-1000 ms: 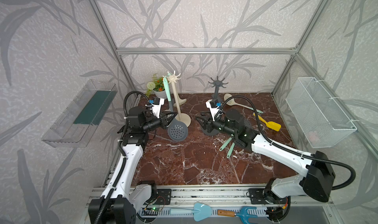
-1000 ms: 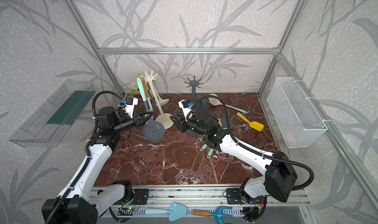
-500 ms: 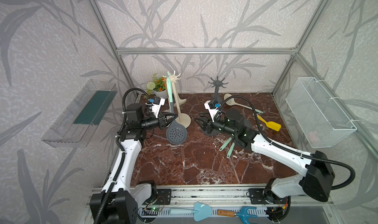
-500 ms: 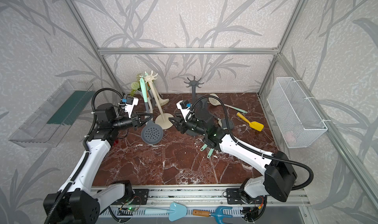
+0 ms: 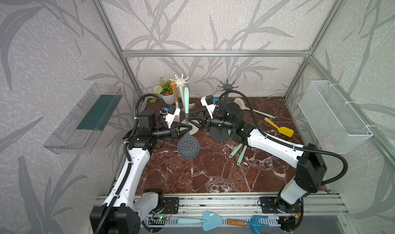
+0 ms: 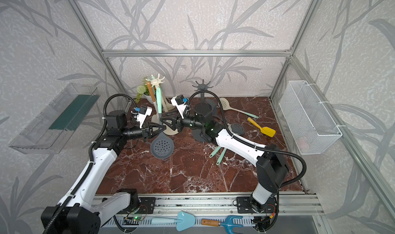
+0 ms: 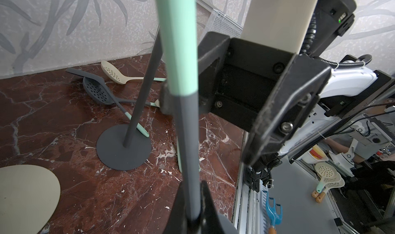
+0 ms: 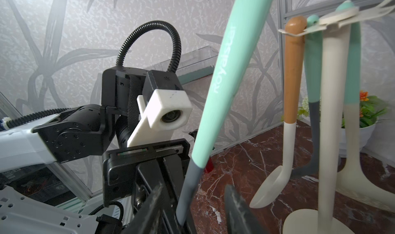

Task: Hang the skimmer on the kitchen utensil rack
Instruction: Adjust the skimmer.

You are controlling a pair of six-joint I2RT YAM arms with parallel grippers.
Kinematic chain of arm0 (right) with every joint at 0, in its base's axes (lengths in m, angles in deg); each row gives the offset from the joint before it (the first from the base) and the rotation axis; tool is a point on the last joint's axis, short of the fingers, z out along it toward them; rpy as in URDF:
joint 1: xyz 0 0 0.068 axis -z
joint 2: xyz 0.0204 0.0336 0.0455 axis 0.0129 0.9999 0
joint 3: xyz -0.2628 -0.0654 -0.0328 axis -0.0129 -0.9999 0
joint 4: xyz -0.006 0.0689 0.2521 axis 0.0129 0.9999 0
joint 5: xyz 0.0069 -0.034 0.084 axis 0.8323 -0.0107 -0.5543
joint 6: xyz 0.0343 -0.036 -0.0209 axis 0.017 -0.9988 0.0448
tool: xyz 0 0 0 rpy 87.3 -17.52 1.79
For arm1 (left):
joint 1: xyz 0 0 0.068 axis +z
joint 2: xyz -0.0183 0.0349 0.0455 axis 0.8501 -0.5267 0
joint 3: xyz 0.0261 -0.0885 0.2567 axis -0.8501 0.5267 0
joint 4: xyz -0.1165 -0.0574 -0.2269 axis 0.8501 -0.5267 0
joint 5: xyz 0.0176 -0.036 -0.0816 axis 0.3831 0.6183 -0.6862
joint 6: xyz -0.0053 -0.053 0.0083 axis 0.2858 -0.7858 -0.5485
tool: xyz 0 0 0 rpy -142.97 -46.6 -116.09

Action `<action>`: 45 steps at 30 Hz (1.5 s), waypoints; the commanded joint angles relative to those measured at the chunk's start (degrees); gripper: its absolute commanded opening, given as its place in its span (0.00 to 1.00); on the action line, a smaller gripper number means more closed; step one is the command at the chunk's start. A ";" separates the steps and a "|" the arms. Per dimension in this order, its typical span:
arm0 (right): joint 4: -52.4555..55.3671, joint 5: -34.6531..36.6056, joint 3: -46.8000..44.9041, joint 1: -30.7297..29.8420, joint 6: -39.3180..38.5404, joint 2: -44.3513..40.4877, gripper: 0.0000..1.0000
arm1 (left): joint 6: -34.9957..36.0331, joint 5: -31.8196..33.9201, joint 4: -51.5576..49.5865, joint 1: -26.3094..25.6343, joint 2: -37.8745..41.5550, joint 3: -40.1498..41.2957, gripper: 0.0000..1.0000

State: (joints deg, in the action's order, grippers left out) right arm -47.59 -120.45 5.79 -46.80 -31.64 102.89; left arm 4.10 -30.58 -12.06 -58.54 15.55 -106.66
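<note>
Mint-handled and grey-headed, the skimmer [image 5: 188,146] hung upright just in front of the cream utensil rack [image 5: 182,81], perforated head down. The left tool [image 5: 186,129] was clamped tight on its grey neck. The right tool [image 5: 191,123] stood partly wide, jaws either side of the shaft just above, not gripping. It looked to me like a handover or steadying step. Next, I judged, the handle's tip would need raising to a free prong of that rack.

White brand word "Royalstar" on the mint handle of the skimmer [image 8: 226,59].
</note>
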 commanded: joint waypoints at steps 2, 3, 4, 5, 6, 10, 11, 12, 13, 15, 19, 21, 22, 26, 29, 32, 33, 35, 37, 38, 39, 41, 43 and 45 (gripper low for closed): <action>-3.92 -3.90 2.56 0.10 4.26 1.70 0.47 | 1.57 -1.22 -0.19 -0.45 1.11 -1.82 0.00; -3.97 -4.24 2.92 0.03 4.61 2.45 0.46 | 1.58 -1.05 -0.13 -0.56 1.18 -1.79 0.00; -4.13 -4.86 3.34 -0.03 4.89 3.61 0.45 | 1.60 -1.01 -0.10 -0.56 1.21 -1.83 0.00; -4.19 -5.28 3.81 -0.08 5.17 4.17 0.42 | 1.52 -0.89 -0.07 -0.56 1.20 -1.77 0.00; -4.09 -5.60 4.31 -0.22 5.44 4.59 0.40 | 1.55 -0.66 0.01 -0.56 1.31 -1.72 0.00; -4.66 -6.62 5.52 -0.69 6.63 6.35 0.30 | 0.57 0.07 1.64 -0.61 1.53 -1.33 0.00; -5.07 -6.63 5.54 -0.84 6.86 6.66 0.27 | 0.22 0.31 2.05 -0.65 1.49 -1.25 0.00; -5.25 -6.63 5.54 -0.93 7.01 6.88 0.21 | 0.04 0.67 2.39 -0.65 1.54 -1.29 0.00; -5.15 -6.46 5.49 -0.99 7.00 7.02 0.15 | -0.26 1.01 2.73 -0.64 1.60 -1.14 0.00; -5.39 -6.22 5.45 -1.05 6.95 7.13 0.05 | -1.44 2.48 4.24 -0.61 1.89 -0.56 0.00; -4.01 -4.34 5.77 -1.13 5.53 7.02 0.00 | -2.64 8.01 4.14 -0.56 2.59 0.00 0.21; -2.30 -3.11 6.36 -1.04 3.94 6.98 0.00 | -0.83 11.96 0.54 -0.48 3.36 -0.75 0.29; -1.37 -2.54 6.48 -1.02 3.16 6.95 0.00 | -0.21 14.49 -0.74 -0.47 3.98 -0.96 0.35; 2.99 0.39 7.29 -0.95 -0.34 6.33 0.00 | -0.71 26.28 -2.12 0.10 8.51 -0.29 0.56; 6.14 2.08 8.08 -0.96 -2.45 6.16 0.00 | -2.73 36.20 -0.93 0.89 13.15 1.74 0.66; 8.16 3.10 9.04 -1.13 -3.33 6.37 0.00 | -6.98 52.10 0.22 1.60 16.41 3.44 0.72; 8.69 3.29 9.51 -1.13 -3.25 6.66 0.00 | -8.30 58.21 0.17 1.92 16.75 3.73 0.74; 9.62 4.33 10.41 -1.43 -3.07 7.23 0.00 | -9.51 68.00 -1.47 2.42 16.07 3.08 0.76; 11.59 5.94 12.10 -2.05 -3.20 8.13 0.00 | -10.12 73.67 -3.69 3.15 14.34 1.89 0.79; 12.32 6.42 13.04 -2.42 -3.12 8.73 0.00 | -10.38 75.69 -4.79 3.41 13.55 1.37 0.80; 12.87 7.04 14.02 -2.83 -2.95 9.38 0.00 | -10.38 76.81 -5.37 3.57 12.85 1.10 0.82; 13.12 7.51 15.71 -3.47 -1.93 10.73 0.00 | -10.23 77.51 -5.20 3.65 12.51 1.88 0.85; 13.97 7.92 18.06 -3.92 -0.87 12.43 0.00 | -10.06 78.30 -4.09 3.66 12.84 3.34 0.86; 15.61 9.23 20.49 -4.29 -0.13 14.03 0.00 | -9.72 79.17 -3.50 3.66 13.02 4.61 0.88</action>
State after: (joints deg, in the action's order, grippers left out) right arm -33.93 -113.28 22.88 -50.45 -33.26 115.18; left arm -4.97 42.91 -15.71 -55.04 27.42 -103.01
